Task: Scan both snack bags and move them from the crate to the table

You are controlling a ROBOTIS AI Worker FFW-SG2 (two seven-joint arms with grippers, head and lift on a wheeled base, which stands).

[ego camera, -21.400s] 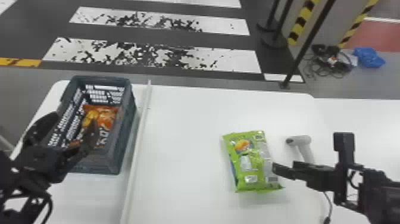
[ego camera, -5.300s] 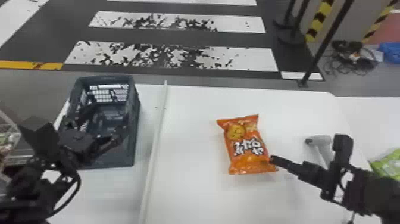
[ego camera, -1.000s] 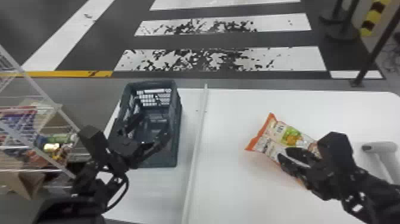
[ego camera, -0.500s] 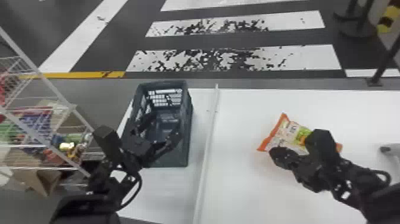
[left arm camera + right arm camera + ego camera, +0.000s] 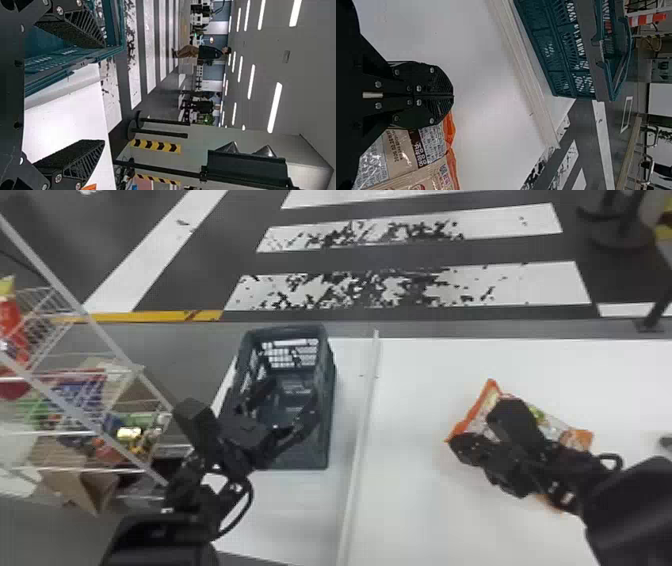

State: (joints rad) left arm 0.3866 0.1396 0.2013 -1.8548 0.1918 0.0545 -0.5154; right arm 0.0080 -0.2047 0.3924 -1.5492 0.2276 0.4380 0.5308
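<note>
Orange-edged snack bag [image 5: 562, 427] lies on the table with its printed back facing up, partly covered by my right gripper [image 5: 457, 445]. In the right wrist view, that gripper [image 5: 453, 95] has its fingers pressed together with nothing between them, and the bag [image 5: 401, 152] lies beside them. My left gripper [image 5: 287, 402] is parked over the dark crate [image 5: 327, 410], which holds no bag; in the left wrist view this gripper [image 5: 104, 94] stands open and empty, one finger over the crate [image 5: 75, 73]. Part of the grey scanner [image 5: 666, 443] shows at the head view's right edge.
A white strip [image 5: 359, 450] runs along the table between crate and bag. Left of the crate stands a white wire shelf [image 5: 115, 352] with packed goods and a cardboard box [image 5: 82, 490]. Black posts [image 5: 622, 235] stand beyond the table.
The head view has swung left. Since 5.3 s ago the orange bag has turned from front up to back up. My right gripper has moved over it, its fingers closing since 1.0 s ago.
</note>
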